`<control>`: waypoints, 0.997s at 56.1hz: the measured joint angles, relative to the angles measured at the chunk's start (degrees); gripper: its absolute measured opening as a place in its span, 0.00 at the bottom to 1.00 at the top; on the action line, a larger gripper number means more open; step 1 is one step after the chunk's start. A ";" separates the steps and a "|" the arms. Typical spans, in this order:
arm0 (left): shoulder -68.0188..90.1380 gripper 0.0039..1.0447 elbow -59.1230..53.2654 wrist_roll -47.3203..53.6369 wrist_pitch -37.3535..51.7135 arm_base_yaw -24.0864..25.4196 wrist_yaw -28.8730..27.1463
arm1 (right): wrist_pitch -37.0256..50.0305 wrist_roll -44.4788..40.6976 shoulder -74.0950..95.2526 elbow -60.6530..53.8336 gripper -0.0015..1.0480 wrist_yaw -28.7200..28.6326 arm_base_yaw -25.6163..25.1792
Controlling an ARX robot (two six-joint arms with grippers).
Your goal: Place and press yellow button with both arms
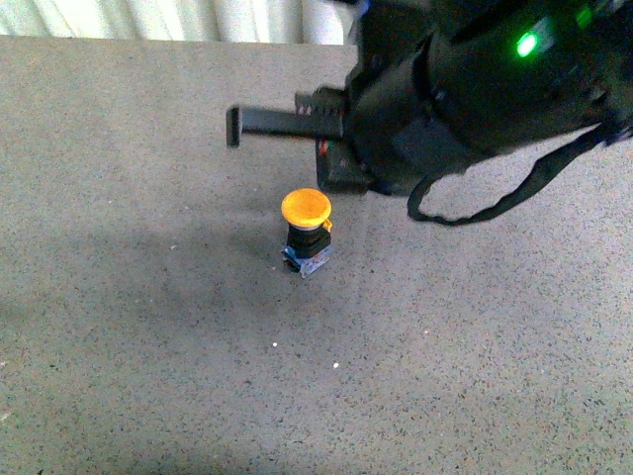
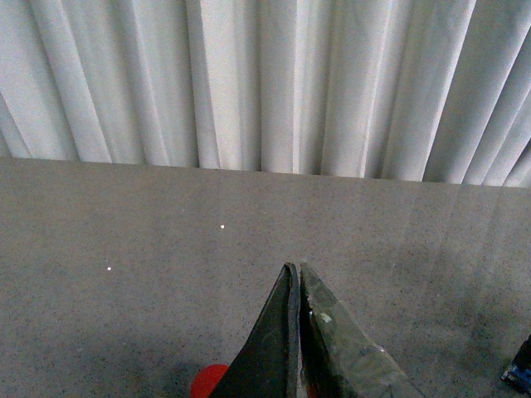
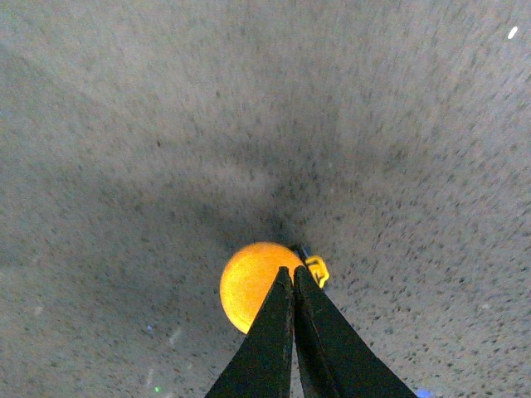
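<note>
The yellow button (image 1: 306, 208) stands upright on the grey table, with its yellow domed cap, black collar and clear-blue base. My right arm (image 1: 475, 89), black with a green light and a looping cable, reaches in from the upper right. Its slim gripper (image 1: 234, 126) is shut and points left, above and behind the button. In the right wrist view the shut gripper (image 3: 292, 269) hovers over the cap (image 3: 249, 282), holding nothing. My left gripper (image 2: 294, 267) is shut and empty over bare table. The button's lower part shows at the right edge of the left wrist view.
The speckled grey table (image 1: 148, 327) fills the front view, with a white pleated curtain (image 2: 265, 83) along its far edge. In the left wrist view a small red round thing (image 2: 206, 383) shows by the fingers, and the button's dark blue base (image 2: 521, 373) sits at the frame edge.
</note>
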 joint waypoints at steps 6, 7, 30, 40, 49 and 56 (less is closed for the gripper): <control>0.00 0.01 0.00 0.00 0.00 0.00 0.00 | 0.87 -0.02 -7.37 -0.74 0.01 -0.09 -0.92; 0.00 0.01 0.00 0.00 0.00 0.00 0.00 | 1.18 -0.09 -8.68 -1.01 0.02 -0.24 -1.07; 0.00 0.01 0.00 0.02 -0.02 0.00 -0.07 | 41.53 -16.26 -20.44 -24.30 0.14 18.71 -5.05; 0.00 0.01 0.00 0.04 -0.02 0.00 0.02 | 48.76 -20.02 -29.97 -34.88 0.01 14.93 -9.99; 0.00 0.01 0.00 0.02 0.00 0.00 0.00 | 48.63 -20.83 -35.71 -42.16 0.01 11.41 -13.84; 0.00 0.01 0.00 0.02 -0.02 0.00 -0.02 | 47.84 -21.11 -40.35 -45.53 0.01 8.92 -15.89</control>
